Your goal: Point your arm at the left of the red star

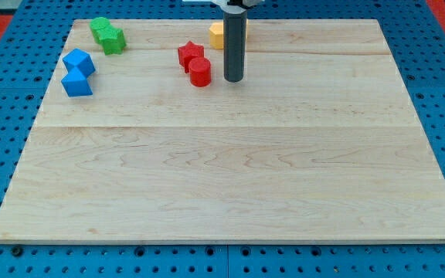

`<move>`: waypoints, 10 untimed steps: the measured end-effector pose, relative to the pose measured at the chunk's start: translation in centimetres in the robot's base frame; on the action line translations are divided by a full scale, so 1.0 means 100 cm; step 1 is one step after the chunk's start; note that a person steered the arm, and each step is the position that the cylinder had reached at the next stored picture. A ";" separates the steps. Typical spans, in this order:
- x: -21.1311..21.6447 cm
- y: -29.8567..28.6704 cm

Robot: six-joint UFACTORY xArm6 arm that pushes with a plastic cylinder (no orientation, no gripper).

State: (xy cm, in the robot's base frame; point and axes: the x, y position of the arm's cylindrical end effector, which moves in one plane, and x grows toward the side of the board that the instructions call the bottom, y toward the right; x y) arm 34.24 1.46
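The red star (190,53) lies near the view's top, left of centre, on the wooden board (230,170). A red cylinder (200,72) touches it just below and to the right. My tip (233,79) rests on the board to the right of the red cylinder, with a small gap, and lower right of the star. The dark rod rises from the tip to the view's top edge and hides part of a yellow block (218,35).
Two green blocks (107,35) sit together at the top left. Two blue blocks (77,72) sit together below them near the board's left edge. Blue pegboard surrounds the board.
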 end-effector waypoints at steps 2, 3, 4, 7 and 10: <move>0.037 0.016; 0.034 -0.046; 0.040 -0.103; 0.017 -0.120; 0.012 -0.144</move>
State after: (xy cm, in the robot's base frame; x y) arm 35.40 -12.99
